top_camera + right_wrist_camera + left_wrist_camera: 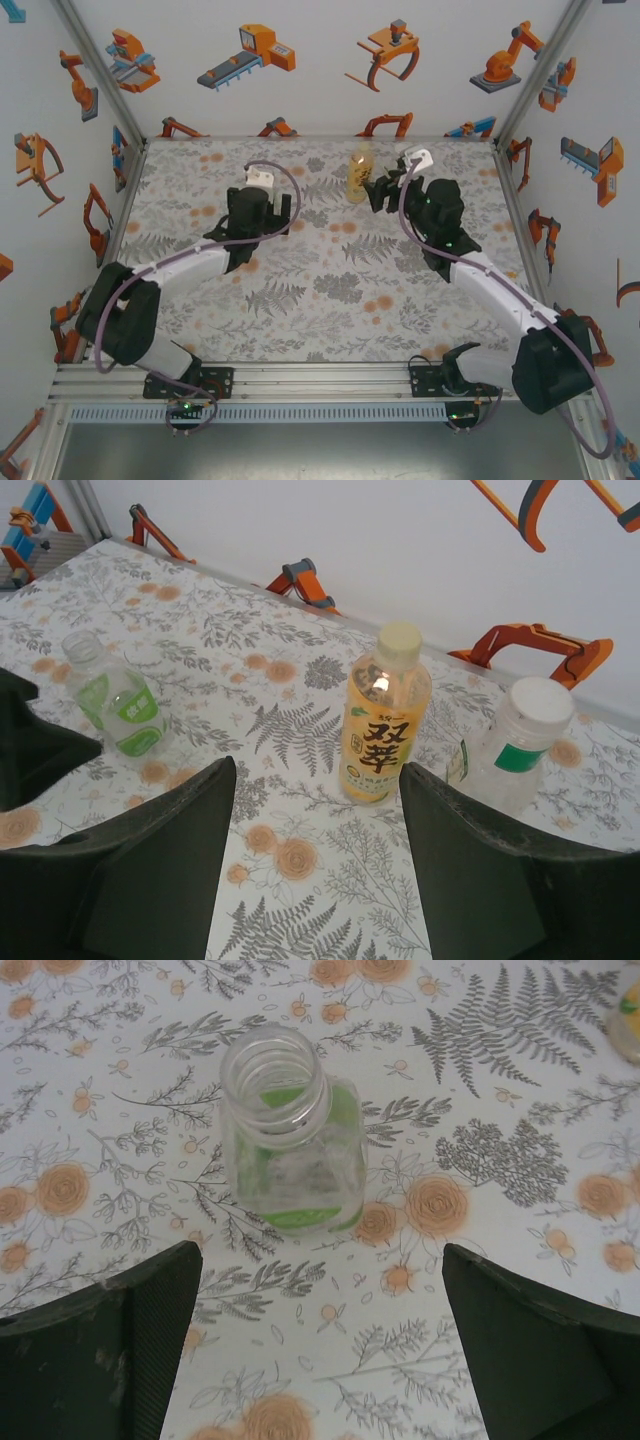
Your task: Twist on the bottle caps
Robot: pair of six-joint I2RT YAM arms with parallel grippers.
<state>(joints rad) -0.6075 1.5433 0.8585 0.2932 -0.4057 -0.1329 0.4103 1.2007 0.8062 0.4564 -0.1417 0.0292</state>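
Saw left hand (320,1260) spread wide just short of an upright, uncapped green-labelled bottle (292,1140). Found right hand (318,770) parted too, facing a capped yellow-labelled bottle (383,725) on floral tabletop (200,630).

Three bottles are standing upright on the table (520,1090). In the right wrist view, the short bottle (118,708) is standing at the left, well apart from the other two. The middle bottle (383,730) is standing right of it, with a cap (399,640) sitting on its neck. The wide bottle (510,750) is standing just beside the middle bottle on the right, with a second cap (540,702) sitting on top. The left gripper (320,1255) is hanging before the short bottle, which is standing beyond its fingertips. The right gripper (318,770) is hanging before the middle bottle, which is standing just beyond its fingertips.
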